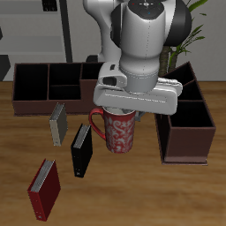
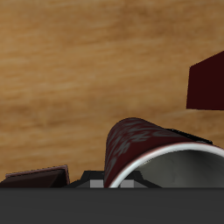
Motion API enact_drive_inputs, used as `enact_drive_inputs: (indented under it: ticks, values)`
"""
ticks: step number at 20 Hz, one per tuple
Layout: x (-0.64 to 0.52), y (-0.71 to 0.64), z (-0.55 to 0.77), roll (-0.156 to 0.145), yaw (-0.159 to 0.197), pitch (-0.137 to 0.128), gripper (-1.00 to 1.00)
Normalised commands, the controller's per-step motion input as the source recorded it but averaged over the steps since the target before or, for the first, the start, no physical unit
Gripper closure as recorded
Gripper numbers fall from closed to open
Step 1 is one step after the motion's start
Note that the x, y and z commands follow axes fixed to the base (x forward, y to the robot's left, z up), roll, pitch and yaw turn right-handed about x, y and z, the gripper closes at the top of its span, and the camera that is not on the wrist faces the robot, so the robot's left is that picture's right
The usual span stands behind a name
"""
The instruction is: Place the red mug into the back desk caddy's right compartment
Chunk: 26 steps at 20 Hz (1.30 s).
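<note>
We see the two-finger gripper (image 1: 124, 109) at the rim of the red floral ceramic mug (image 1: 119, 130); whether it is clamped we cannot tell; the long dark maroon-brown back desk caddy (image 1: 48, 85) sits apart.

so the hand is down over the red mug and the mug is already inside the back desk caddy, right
Not quite. The hand is down over the red mug, but the mug is not in the back desk caddy; it is out over the wooden table, nearer the front edge than the caddy. The exterior view shows this.

One camera looks from the front and above at the whole desk (image 1: 26, 141). The other sits on the hand, very near, facing down. Both show the red mug (image 1: 119, 131).
</note>
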Motion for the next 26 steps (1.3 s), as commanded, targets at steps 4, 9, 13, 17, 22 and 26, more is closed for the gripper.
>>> enact_drive_inputs:
  ticks: [4,9,13,17,22,26]
  values:
    - [-0.28,-0.16,0.28,-0.013,0.005,-0.026,1.0]
    - [-0.49,-0.2,0.36,-0.037,-0.032,-0.036,1.0]
    - [-0.52,-0.19,0.3,-0.026,-0.037,-0.021,1.0]
    - [-0.47,-0.06,0.19,-0.023,0.006,-0.026,1.0]
    - [-0.46,-0.11,0.19,-0.022,-0.022,-0.019,1.0]
    - [-0.44,-0.12,0.18,-0.016,0.015,-0.03,1.0]
